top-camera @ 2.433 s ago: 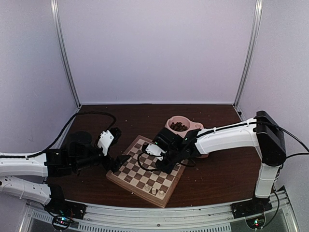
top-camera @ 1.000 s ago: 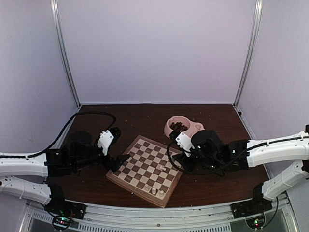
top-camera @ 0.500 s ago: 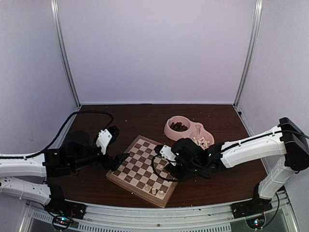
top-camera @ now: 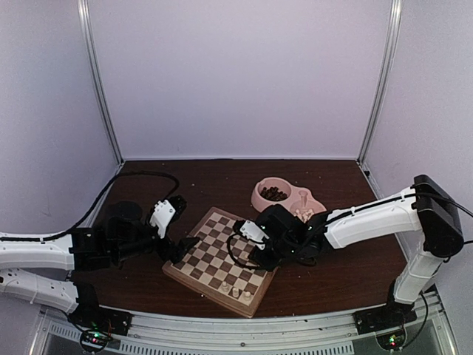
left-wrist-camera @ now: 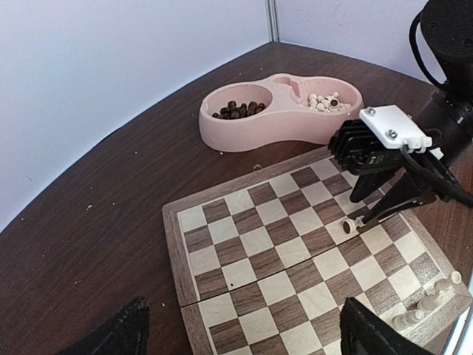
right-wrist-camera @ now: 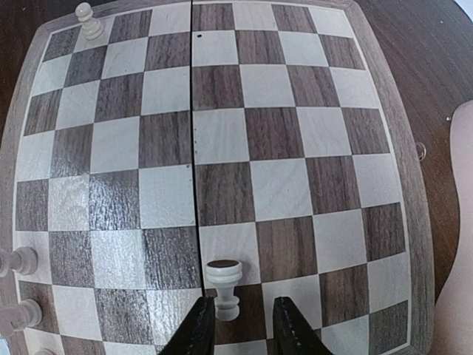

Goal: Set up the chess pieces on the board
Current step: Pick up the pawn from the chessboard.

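R hand part-open astride cream piece on board; L hand wide open

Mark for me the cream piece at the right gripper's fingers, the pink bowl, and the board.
cream piece [right-wrist-camera: 224, 275]: right wrist view, on its wide round end.
pink bowl [left-wrist-camera: 255, 137]: left wrist view, on its front wall.
board [top-camera: 211, 251]: top view, on bare squares left of centre.

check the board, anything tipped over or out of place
One pale pawn looks tipped onto its side on the board, near one edge. Its head points toward the right gripper, whose fingers sit on either side of it with a gap showing. A corner piece stands upright, as a set piece should.
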`<state>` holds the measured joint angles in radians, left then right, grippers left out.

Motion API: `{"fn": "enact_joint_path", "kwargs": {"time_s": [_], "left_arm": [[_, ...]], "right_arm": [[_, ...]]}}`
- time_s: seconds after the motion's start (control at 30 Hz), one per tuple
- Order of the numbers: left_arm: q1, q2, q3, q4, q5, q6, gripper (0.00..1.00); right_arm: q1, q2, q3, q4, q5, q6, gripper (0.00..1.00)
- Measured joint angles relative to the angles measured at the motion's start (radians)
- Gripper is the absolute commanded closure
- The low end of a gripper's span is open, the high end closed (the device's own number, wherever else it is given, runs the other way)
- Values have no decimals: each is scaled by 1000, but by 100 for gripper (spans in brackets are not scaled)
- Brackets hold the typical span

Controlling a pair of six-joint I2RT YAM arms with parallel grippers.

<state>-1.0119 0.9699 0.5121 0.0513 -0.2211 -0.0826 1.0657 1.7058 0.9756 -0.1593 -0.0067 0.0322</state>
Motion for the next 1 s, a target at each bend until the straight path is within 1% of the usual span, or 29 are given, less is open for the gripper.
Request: {"fn": "enact_joint_path", "kwargs": {"time_s": [0.27,0.47,0.57,0.7,0.83,1.0], "left_arm": [[0,2,0,0,6,0,11],[0,-18,0,0,3,0,11],[0,-20,0,-1,0,0,11],[0,-18,0,0,0,5,11],[0,-5,0,0,16,13,9],[0,26,0,0,67,24,8]], "right_arm": [[-4,18,5,-26,-59,0,72],[-6,42,21,-40,-72,1,79],[-6,43,24,-44,-81,2,84],[-6,43,26,-51,-90,2,88],[-6,35,25,-53,-99,2,89],[-6,-21,1,-44,-117,2,88]]}}
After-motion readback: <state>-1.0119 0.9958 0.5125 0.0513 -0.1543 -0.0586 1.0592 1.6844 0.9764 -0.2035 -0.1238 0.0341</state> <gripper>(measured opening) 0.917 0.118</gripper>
